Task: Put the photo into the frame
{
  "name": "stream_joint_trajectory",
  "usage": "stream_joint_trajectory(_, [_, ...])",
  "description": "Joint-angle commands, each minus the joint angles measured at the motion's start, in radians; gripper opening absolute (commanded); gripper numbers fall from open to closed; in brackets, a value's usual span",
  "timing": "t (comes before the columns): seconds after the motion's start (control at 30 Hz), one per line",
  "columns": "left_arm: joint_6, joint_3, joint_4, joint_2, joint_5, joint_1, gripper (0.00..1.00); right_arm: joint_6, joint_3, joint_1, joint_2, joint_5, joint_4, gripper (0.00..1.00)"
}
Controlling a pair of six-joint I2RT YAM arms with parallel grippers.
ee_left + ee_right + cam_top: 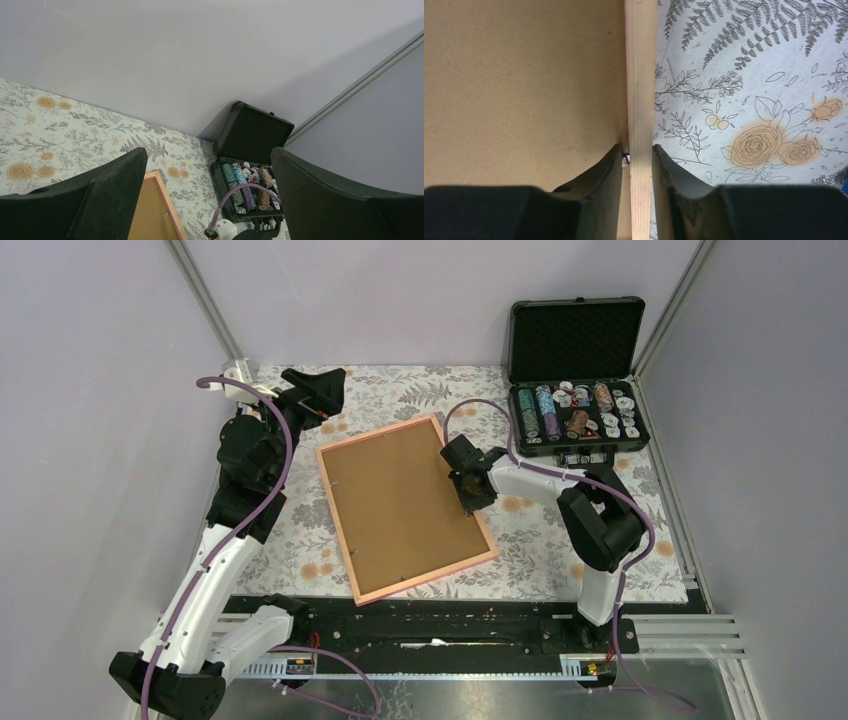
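The floral surface (600,570) carries the frame (376,433) at its middle, back up, its pane hidden beneath a brown backing board (400,505). At the far right corner sits an open case (577,340), its chip markings unreadable. The right end effector (638,150) is grasping the frame's right edge. The left end effector (320,388) hangs released over the far left corner.

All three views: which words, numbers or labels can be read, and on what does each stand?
None can be read.
The chips in the black case carry marks too small to read.
The frame, its brown backing board and the floral cloth show no writing.
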Motion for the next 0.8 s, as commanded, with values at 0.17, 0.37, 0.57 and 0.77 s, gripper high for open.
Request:
stream_joint_trajectory(0.17, [0.007,0.043,0.023,-0.014,-0.003,-0.002,0.99,0.123,0.014,0.005,0.046,-0.05,0.017,0.17])
stream_joint_trajectory(0.37, [0.012,0.046,0.018,-0.019,-0.005,-0.003,0.99,0.075,0.132,0.005,0.03,-0.002,-0.058,0.38])
stream_joint_trajectory(0.57, [0.013,0.043,0.018,-0.022,-0.014,-0.003,0.99,0.102,0.14,0.038,-0.116,0.096,-0.171,0.84])
stream_joint_trajectory(0.77, [0.003,0.041,0.021,-0.02,-0.005,-0.003,0.99,0.466,-0.035,0.049,-0.285,0.122,-0.219,0.85])
